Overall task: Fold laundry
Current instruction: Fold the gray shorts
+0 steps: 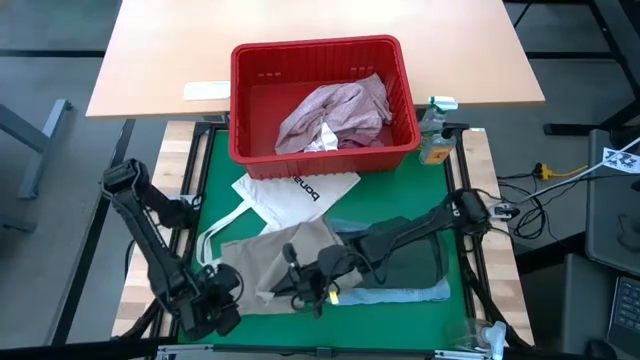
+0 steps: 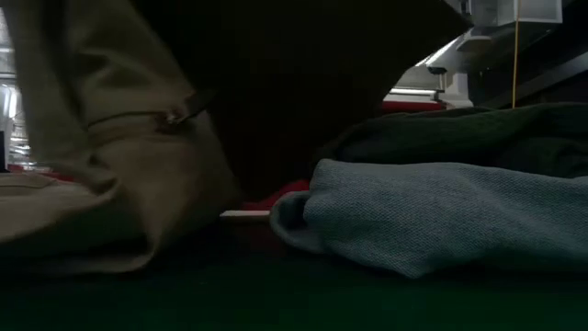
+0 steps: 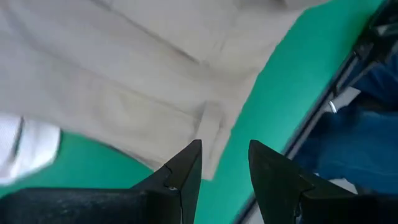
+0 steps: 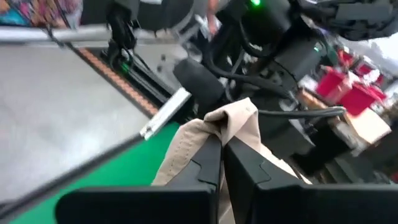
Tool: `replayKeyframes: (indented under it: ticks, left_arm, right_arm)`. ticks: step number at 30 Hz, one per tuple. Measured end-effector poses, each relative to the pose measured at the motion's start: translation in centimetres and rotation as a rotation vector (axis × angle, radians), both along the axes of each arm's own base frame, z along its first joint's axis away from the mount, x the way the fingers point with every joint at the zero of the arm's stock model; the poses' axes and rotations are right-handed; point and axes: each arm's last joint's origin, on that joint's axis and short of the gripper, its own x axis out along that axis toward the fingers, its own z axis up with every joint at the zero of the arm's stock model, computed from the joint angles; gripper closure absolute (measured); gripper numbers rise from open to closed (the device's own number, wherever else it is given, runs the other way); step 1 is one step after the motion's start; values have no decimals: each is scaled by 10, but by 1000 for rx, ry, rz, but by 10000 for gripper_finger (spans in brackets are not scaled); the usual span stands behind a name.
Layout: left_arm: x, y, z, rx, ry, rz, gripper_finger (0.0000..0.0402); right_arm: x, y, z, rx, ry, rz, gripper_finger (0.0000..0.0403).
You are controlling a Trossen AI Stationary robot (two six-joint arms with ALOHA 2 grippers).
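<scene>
The green surface (image 1: 215, 170) carries everything, and the red basket (image 1: 322, 100) at its far edge serves as the landmark. Inside the basket lies a mottled pink garment (image 1: 335, 112) with a small white piece (image 1: 322, 140) on it. Just in front of the basket a white tote bag (image 1: 290, 192) with black lettering lies flat, its loop handles trailing toward the left arm's side. Nearer than the tote, well forward of the basket, the beige-khaki garment (image 1: 265, 255) spreads across the mat; beside it, toward the right arm's side, a dark grey-green garment (image 1: 410, 262) lies over a light blue one (image 1: 400, 293).

The right gripper (image 4: 222, 146) reaches across from the right side to the beige-khaki garment, well in front of the basket, its fingers pinched together on a raised fold of that cloth. The left gripper (image 3: 225, 163) hovers at the near left corner, farthest from the basket, fingers apart and holding nothing, with the beige cloth's edge just ahead of them.
</scene>
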Motion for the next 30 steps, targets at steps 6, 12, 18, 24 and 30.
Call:
replayKeyframes:
  ticks: [6,12,18,24,30]
  left_arm:
    - [-8,-5,0,-26,-9,48,276]
    - [-1,-3,-4,20,-41,73,276]
    - [1,-6,-16,34,44,55,276]
    - [3,-9,-25,51,76,55,276]
    - [4,-9,-27,72,60,59,276]
  right_arm:
    - [13,7,-29,34,-67,26,386]
    - [19,9,-56,21,-32,26,386]
    - [23,10,-71,21,-30,24,386]
    - [23,10,-73,17,-16,24,386]
    - [23,11,-73,18,-13,24,386]
